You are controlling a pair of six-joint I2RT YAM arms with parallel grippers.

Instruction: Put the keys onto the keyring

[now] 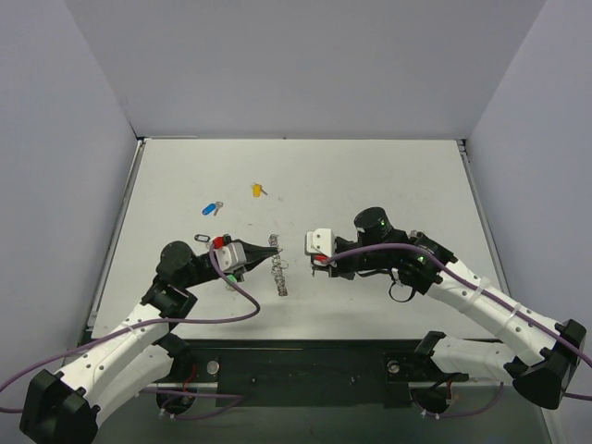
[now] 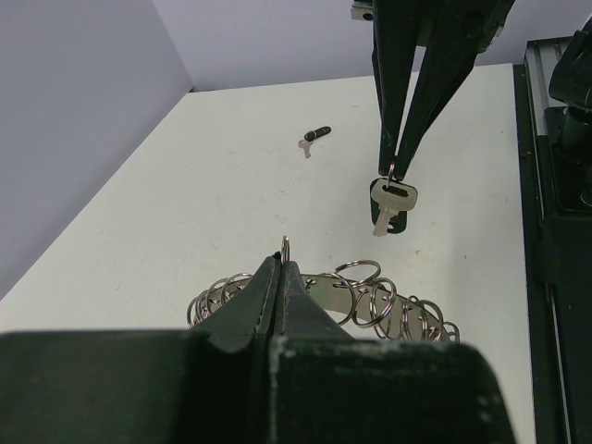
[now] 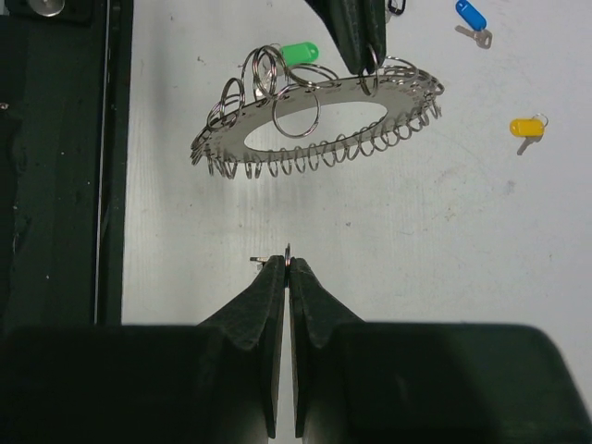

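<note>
— Between the two arms, over the middle of the table (image 1: 388, 185), what has the left gripper (image 2: 283, 268) got?

— Its fingers are pressed together on one small wire loop at the rim of the keyring (image 3: 222, 143). The ring hangs tilted from that pinch. I cannot tell whether its lower edge touches the table.

— Anything on the ring already?

— No; a green key (image 3: 299, 53) lies on the table below the left gripper.

— And the right gripper (image 3: 289, 268)?

— Clamped on the little loop of a pale-headed key (image 2: 395, 196), which dangles below the fingertips, near the keyring but apart from it.

— The others?

— A blue key (image 1: 213, 207) and a yellow key (image 1: 258, 191) lie on the table beyond the left gripper. A dark-headed key (image 2: 316, 135) lies farther off in the left wrist view.
</note>
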